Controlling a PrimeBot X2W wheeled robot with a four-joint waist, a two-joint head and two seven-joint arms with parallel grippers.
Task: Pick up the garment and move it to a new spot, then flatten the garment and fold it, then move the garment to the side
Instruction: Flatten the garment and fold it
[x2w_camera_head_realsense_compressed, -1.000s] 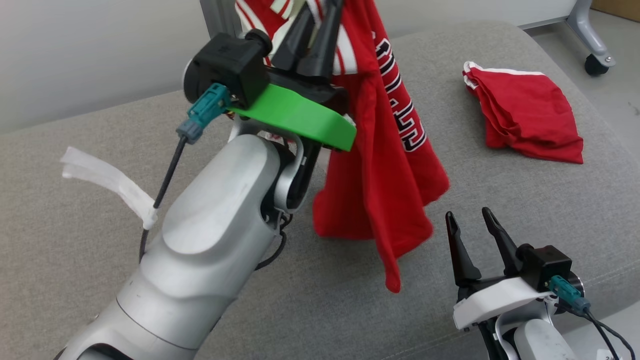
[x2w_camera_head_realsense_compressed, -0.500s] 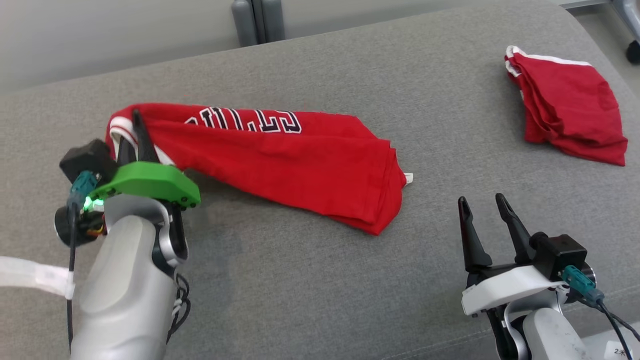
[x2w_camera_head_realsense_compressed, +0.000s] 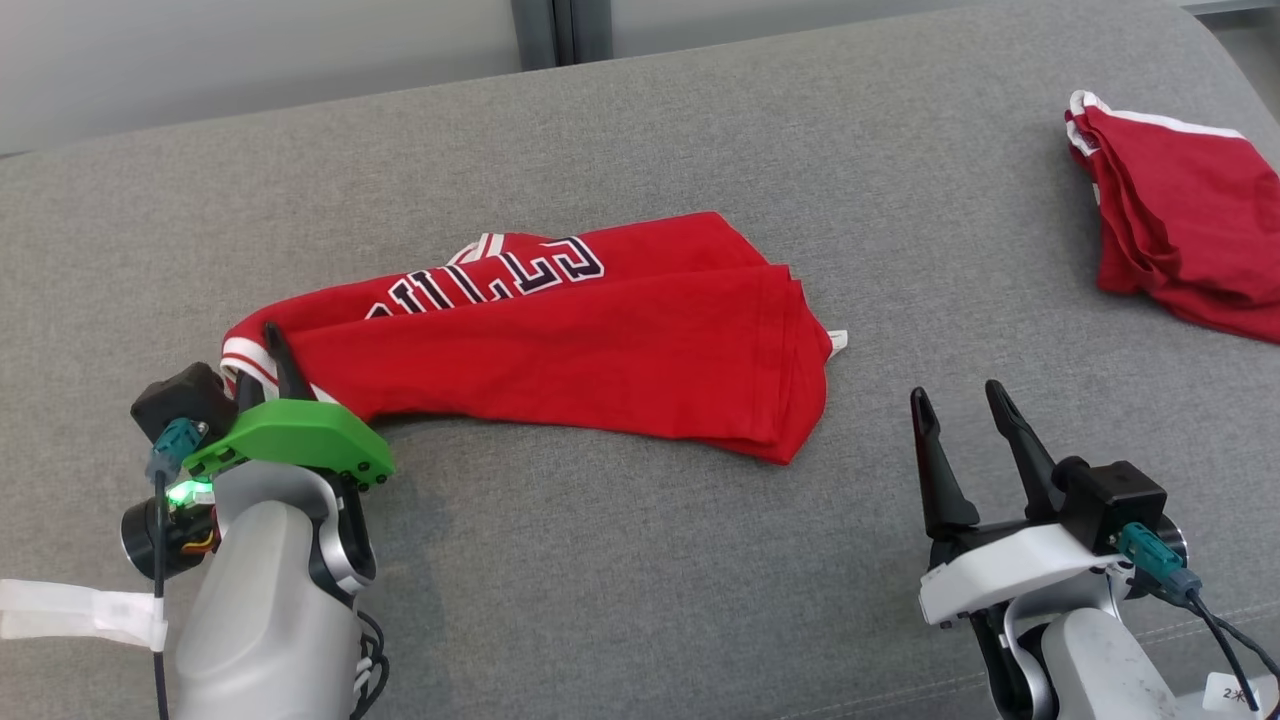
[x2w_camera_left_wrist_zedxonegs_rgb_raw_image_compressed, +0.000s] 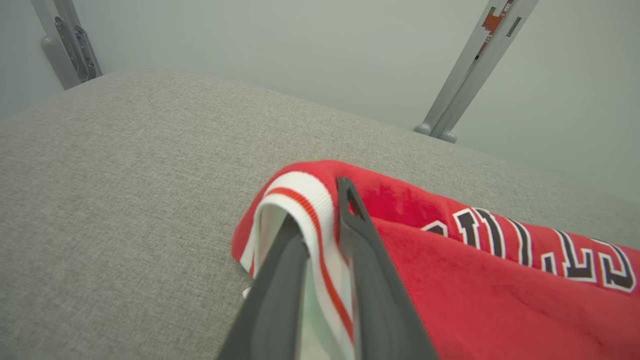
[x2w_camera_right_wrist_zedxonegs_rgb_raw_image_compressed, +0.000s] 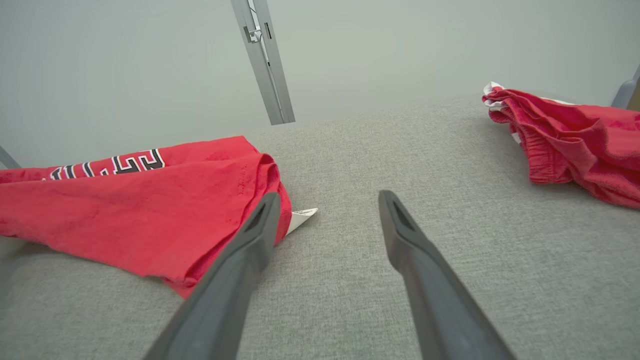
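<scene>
down from where it hung off the raised left arm a second ago, the red garment (x2w_camera_head_realsense_compressed: 600, 360) now lies stretched across the grey fabric worktop (x2w_camera_head_realsense_compressed: 640, 560), long side running left to right in the head view. its black-and-white lettering (x2w_camera_head_realsense_compressed: 490, 285) faces up along the far edge, and a fold of cloth lies over the near half. a small white label (x2w_camera_head_realsense_compressed: 838, 340) pokes out at its right end.

the left gripper (x2w_camera_head_realsense_compressed: 265, 350) sits low at the garment's left end. in the left wrist view its jaws stand close together with the white-and-red striped trim caught between them, so it has hold of the cloth there.

the right gripper (x2w_camera_head_realsense_compressed: 957, 392) hovers at the lower right, just off the garment's right end and apart from it, jaws spread wide with nothing between them.

a second red garment (x2w_camera_head_realsense_compressed: 1180, 220) lies crumpled at the far right of the worktop, well apart from the first. a grey metal post (x2w_camera_head_realsense_compressed: 560, 25) stands behind the worktop.
</scene>
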